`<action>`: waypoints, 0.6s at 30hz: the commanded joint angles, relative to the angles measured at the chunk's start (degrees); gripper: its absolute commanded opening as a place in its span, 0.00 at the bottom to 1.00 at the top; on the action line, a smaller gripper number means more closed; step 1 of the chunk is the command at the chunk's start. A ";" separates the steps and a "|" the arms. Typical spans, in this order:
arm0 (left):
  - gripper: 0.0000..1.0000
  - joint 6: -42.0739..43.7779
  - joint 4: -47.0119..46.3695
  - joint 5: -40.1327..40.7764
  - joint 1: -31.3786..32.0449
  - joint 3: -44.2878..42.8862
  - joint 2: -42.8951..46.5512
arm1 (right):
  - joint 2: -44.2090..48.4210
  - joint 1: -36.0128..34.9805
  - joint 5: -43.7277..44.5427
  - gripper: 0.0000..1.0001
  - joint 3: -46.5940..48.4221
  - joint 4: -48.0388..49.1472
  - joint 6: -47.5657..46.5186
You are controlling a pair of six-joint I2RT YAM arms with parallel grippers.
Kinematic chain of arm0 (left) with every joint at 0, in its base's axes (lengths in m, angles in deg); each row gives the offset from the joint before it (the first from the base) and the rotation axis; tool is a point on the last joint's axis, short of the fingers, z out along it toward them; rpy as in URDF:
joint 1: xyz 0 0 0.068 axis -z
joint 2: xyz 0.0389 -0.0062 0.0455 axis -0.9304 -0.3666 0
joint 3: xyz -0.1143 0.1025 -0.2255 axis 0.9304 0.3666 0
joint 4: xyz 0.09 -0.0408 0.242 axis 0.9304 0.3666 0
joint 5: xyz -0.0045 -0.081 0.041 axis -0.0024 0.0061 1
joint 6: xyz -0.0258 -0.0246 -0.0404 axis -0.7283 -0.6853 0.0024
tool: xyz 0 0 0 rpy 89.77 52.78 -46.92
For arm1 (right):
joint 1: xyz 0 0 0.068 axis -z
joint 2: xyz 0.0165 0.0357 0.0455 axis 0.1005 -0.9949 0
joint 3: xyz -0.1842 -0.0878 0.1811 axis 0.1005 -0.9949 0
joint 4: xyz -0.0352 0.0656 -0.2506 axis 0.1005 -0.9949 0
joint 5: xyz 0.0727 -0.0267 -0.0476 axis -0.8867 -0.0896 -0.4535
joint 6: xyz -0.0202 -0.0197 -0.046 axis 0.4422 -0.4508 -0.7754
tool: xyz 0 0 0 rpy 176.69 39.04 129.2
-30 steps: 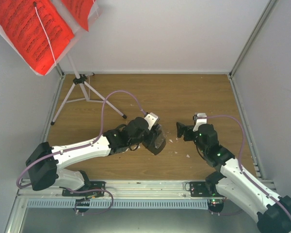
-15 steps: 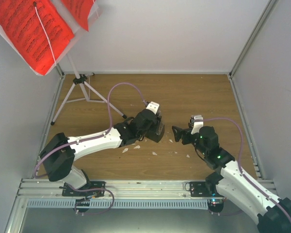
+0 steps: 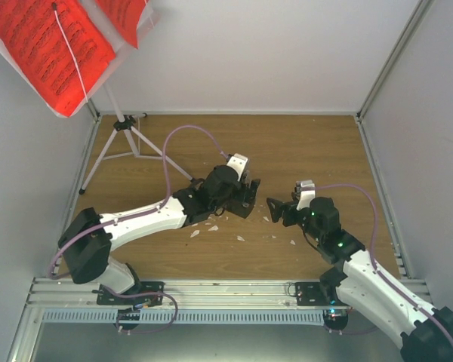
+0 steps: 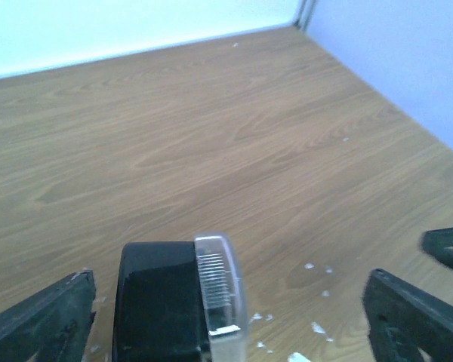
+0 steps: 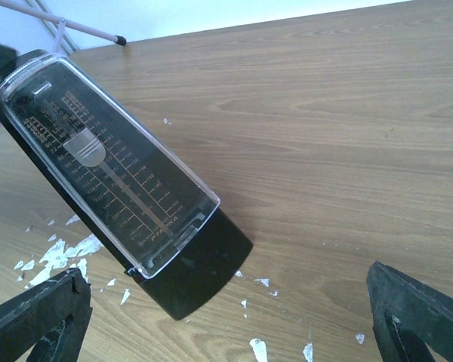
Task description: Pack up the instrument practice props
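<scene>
Lighting bright, diffuse, even; shadows on brown wood-grain worktop (image 3: 302, 143) faint. Left wrist view: small black pyramid-shaped metronome (image 4: 155, 298) soft, out of focus. Far-left corner: bright red printed sheets (image 3: 45, 53) oversaturated.

Metronome (image 5: 121, 188) farther back than before.

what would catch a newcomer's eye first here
The bright red sheet music on the white music stand, high in the far-left corner of the top view. Next, the black metronome with its clear front cover at mid-table, with white crumbs scattered around its base.
</scene>
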 commanded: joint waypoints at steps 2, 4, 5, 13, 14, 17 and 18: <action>0.99 1.47 -3.85 -7.22 -1.10 3.12 9.61 | -0.49 0.47 -2.07 1.00 0.26 1.07 -1.46; 0.99 0.66 -2.43 -13.67 -3.46 4.15 12.08 | -0.73 0.47 -2.66 1.00 0.33 1.10 -1.73; 0.99 -0.08 -1.69 -17.94 -5.13 4.48 13.04 | -0.87 0.43 -2.79 1.00 0.19 1.23 -1.63; 0.98 1.11 5.93 -37.28 -12.73 0.34 9.38 | -4.40 -1.42 -4.94 1.00 -3.13 6.11 2.17; 0.98 1.10 5.68 -38.29 -13.26 0.42 8.89 | -5.49 -2.37 -4.50 1.00 -3.58 6.82 2.84; 0.98 -0.20 2.84 -41.15 -15.32 1.93 8.76 | -9.05 -6.33 -1.76 1.00 -4.81 9.75 4.50; 0.97 -0.86 1.64 -41.81 -15.88 2.81 8.96 | -10.31 -7.60 -0.94 0.99 -5.09 10.92 4.93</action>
